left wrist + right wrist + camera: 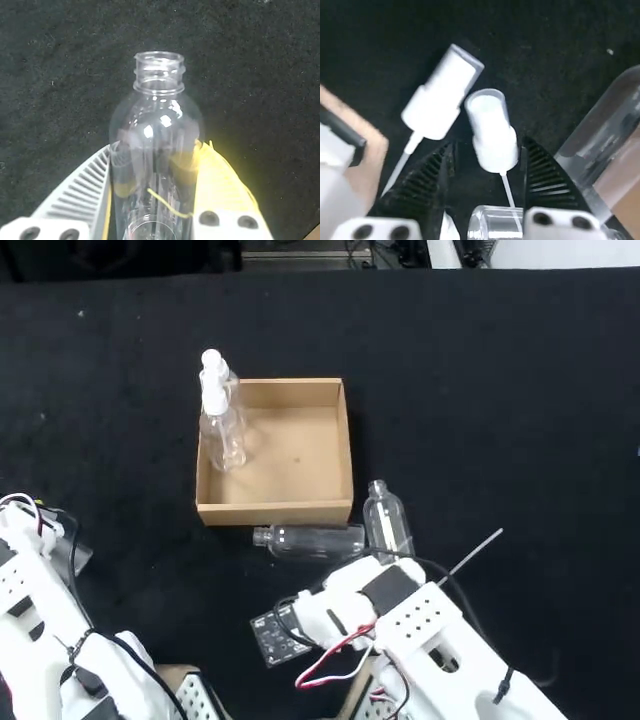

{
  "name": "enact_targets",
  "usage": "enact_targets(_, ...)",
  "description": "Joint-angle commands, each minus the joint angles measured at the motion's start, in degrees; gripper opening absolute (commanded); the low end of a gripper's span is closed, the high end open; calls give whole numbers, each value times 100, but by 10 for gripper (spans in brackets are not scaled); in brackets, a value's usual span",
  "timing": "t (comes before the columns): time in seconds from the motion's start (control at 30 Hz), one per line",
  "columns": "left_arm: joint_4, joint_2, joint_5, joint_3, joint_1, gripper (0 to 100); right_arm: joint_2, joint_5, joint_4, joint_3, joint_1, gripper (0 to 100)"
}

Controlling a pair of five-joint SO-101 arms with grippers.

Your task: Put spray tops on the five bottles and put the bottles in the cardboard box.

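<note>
— Black cloth (500, 390) covers the table. In the middle of the high view sits the box (275, 510), with two capped bottles (222, 430) at its upper-left corner. Why there?

— Judging by the task, those two are finished. They are tucked into the corner, likely to leave floor for three more. Whether both stand inside the walls, I cannot tell.

— And the left gripper (157, 152)?

— Its jaws are clamped on the shoulders of a bottle (156, 115), neck open and pointing away from the wrist. That hold looks meant to keep the mouth steady for a top.

— The right gripper (487, 145)?

— Black jaws apart, straddling a spray top (492, 125) that lies on the cloth, not yet pinching it; a gap shows on one side. A second top (440, 100) lies just beside. The right arm (400, 615) sits lower centre in the high view, below two bare bottles (310, 540), one lying along the box's front wall, the other to its right.

— So the step in hand?

— Probably picking up that top for the held bottle. Its thin tube, trailing toward the wrist, could snag.
</note>
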Motion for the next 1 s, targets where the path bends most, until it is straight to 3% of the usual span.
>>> enact_targets(0.0, -79, -229, 35, -84, -57, 30, 127, 26, -193, 4, 167, 176)
enact_targets(0.1, -79, -229, 35, -84, -57, 30, 119, 18, -193, -4, 176, 165)
enact_targets(0.3, -79, -229, 44, -84, -57, 30, 75, -211, -246, -84, 167, 11)
enact_targets(0.5, -79, -229, 44, -92, -57, 30, 110, -1767, 176, -1552, 158, 94)
enact_targets(0.8, -88, -237, 53, -286, 84, 30, 119, -4193, 1837, -4708, 176, 96)
enact_targets(0.97, -123, -237, 0, -734, 488, 30, 119, -5424, 1952, -5420, 202, 97)
